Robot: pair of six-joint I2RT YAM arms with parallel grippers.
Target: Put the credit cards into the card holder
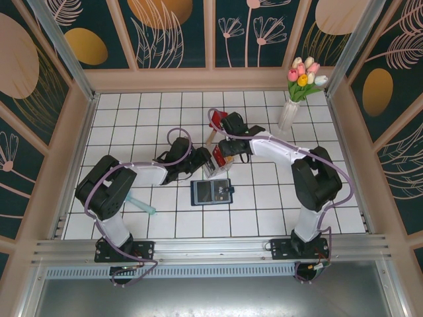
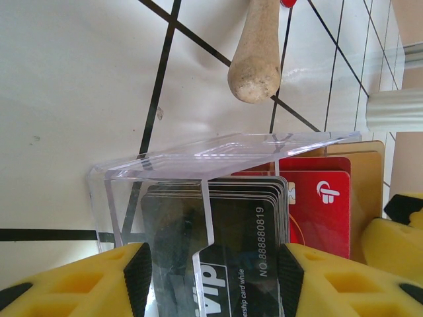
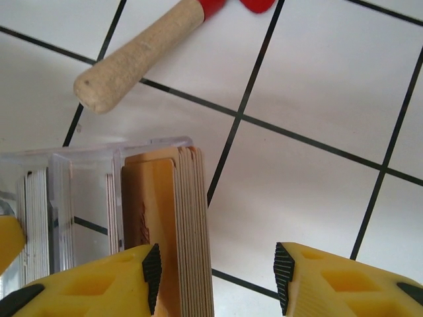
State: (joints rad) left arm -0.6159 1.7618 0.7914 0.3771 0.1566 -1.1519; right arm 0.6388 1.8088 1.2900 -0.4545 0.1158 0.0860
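The credit cards stand on edge in a clear plastic box point(image 1: 213, 166): a black stack point(image 2: 244, 231), red ones point(image 2: 320, 205) and a yellow-orange stack point(image 3: 178, 224). My left gripper point(image 2: 215, 284) is part open, its pads astride the black stack. My right gripper point(image 3: 218, 281) is open astride the yellow-orange stack. Its left pad point(image 3: 152, 277) sits against the stack, and bare floor shows before the right pad. From above, the left gripper point(image 1: 201, 160) and right gripper point(image 1: 225, 153) meet at the box. The card holder point(image 1: 211, 191) lies open just in front.
A red spatula point(image 1: 215, 121) with a wooden handle point(image 2: 258, 53) lies just behind the box, its handle end point(image 3: 132, 56) close to the box corner. A vase of tulips point(image 1: 289, 112) stands at the back right. A pale teal stick point(image 1: 140, 203) lies near the left arm.
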